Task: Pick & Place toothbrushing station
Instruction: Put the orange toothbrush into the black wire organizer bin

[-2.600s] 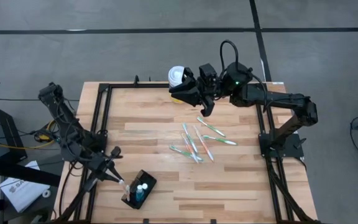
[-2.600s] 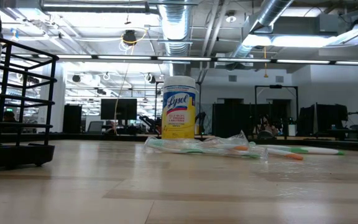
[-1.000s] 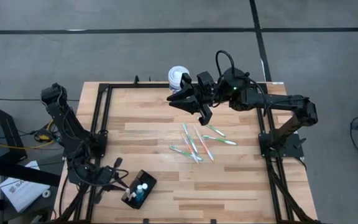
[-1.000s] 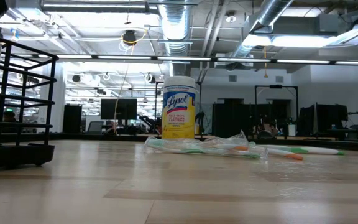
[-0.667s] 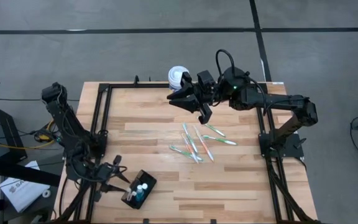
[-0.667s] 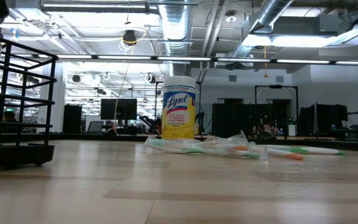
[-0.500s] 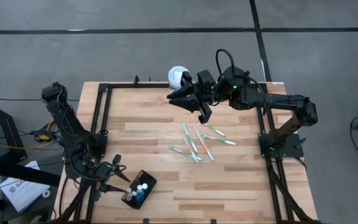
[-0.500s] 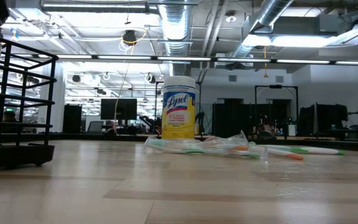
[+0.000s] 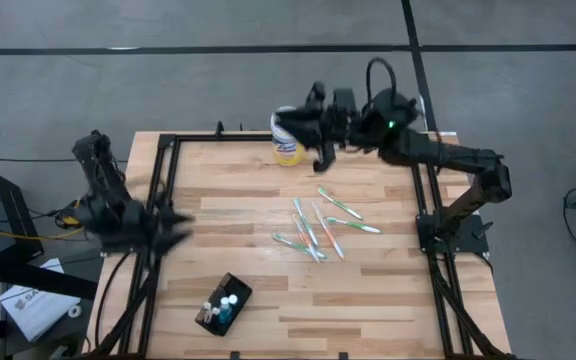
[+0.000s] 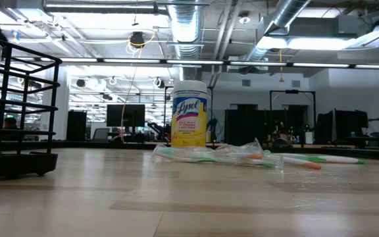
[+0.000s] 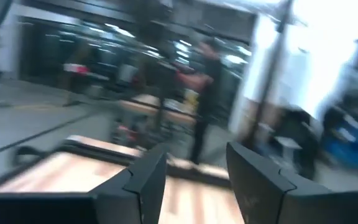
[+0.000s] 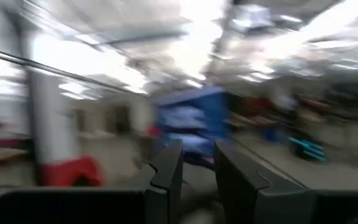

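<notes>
The toothbrushing station (image 9: 223,305), a small black box holding white and teal bottles, stands on its base on the table near the front left; the low view shows it at the far left (image 10: 12,112). My left gripper (image 9: 176,228) hangs over the table's left side, well away from the station, and is open with nothing between its fingers (image 11: 194,155). My right gripper (image 9: 310,130) is raised near the far edge, beside the wipes canister (image 9: 286,140), and is open with nothing between its fingers (image 12: 194,152). Both arms are blurred by motion.
Several toothbrushes (image 9: 316,228) lie loose in the middle of the table, some in clear wrappers (image 10: 229,157). The yellow-labelled canister (image 10: 189,113) stands at the far edge. A black frame (image 9: 163,180) borders the table's sides. Bare wood lies at the front right.
My left gripper has drawn away from the station, going up and toward the far and left edges. The station stays where it stood. My right gripper has swung up and toward the far edge, ending beside the canister.
</notes>
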### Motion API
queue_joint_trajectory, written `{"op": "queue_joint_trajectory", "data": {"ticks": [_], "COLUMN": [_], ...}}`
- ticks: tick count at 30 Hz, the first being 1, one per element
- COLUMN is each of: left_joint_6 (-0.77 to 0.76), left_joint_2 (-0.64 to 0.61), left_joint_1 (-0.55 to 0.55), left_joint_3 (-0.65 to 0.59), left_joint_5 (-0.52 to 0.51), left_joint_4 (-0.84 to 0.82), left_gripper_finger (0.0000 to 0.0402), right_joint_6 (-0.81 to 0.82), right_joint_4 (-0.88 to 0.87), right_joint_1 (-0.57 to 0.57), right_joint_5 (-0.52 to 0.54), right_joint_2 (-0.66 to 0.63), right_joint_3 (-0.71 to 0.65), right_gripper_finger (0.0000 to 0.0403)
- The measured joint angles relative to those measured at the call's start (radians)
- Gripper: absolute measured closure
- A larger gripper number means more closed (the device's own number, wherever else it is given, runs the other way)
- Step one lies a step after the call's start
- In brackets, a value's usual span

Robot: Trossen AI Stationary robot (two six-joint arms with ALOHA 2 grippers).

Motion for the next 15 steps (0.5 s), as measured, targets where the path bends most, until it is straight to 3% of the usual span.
{"op": "queue_joint_trajectory", "data": {"ticks": [5,8,12,15], "left_joint_6": [0.141,0.241,0.348,0.362], "left_joint_2": [-0.149,-0.216,-0.253,-0.254], "left_joint_1": [0.11,0.179,0.246,0.263], "left_joint_3": [0.09,0.138,0.178,0.193], "left_joint_5": [-0.092,-0.104,-0.145,-0.154], "left_joint_4": [0.007,0.008,0.006,0.006], "left_gripper_finger": [0.0257,0.0262,0.0269,0.0276], "right_joint_6": [-0.082,-0.005,0.107,0.107], "right_joint_4": [-0.437,-0.735,-1.083,-1.12], "right_joint_1": [-0.055,-0.102,-0.184,-0.207], "right_joint_5": [0.317,0.468,0.479,0.462], "right_joint_2": [0.004,-0.002,0.008,0.02], "right_joint_3": [0.164,0.22,0.207,0.121], "right_gripper_finger": [0.0321,0.0321,0.0321,0.0321]}}
